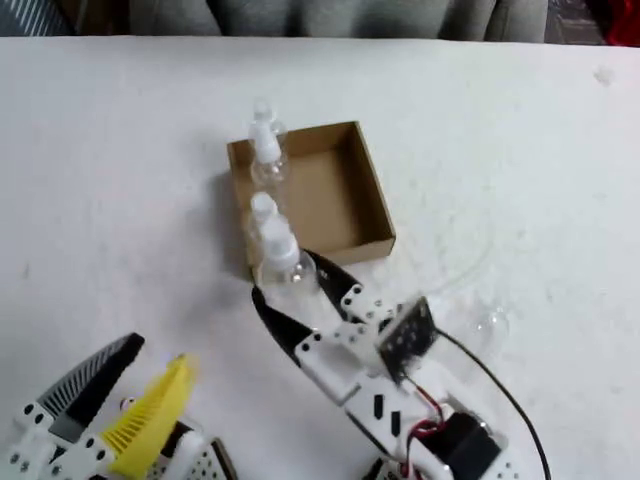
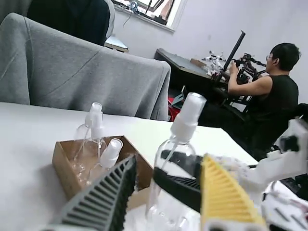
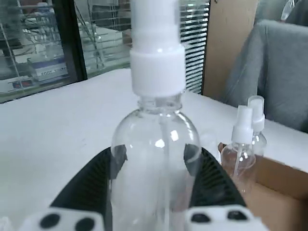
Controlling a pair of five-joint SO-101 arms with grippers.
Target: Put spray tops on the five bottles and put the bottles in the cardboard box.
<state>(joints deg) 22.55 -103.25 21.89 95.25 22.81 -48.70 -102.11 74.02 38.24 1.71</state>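
1. Bottle with spray top (image 3: 159, 144): clear, upright, white top fitted; I see it just outside the box's near left corner; whether it rests on the table I cannot tell.
2. Right pincer (image 1: 285, 280): black jaws closed round the belly of that bottle, one on each side.
3. Cardboard box (image 1: 350, 190): open, shallow, on the white table (image 1: 120, 180); three more bottles (image 2: 91, 137) with tops fitted stand inside, along its left wall.
4. Loose bottle (image 1: 487, 325): clear, on the table to the right of the right arm, well apart from the box; I cannot make out a top.
5. Left pincer (image 1: 158, 356): grey and yellow fingers spread wide, holding nothing; on the near side of the table, left of the other arm, well apart from the box.
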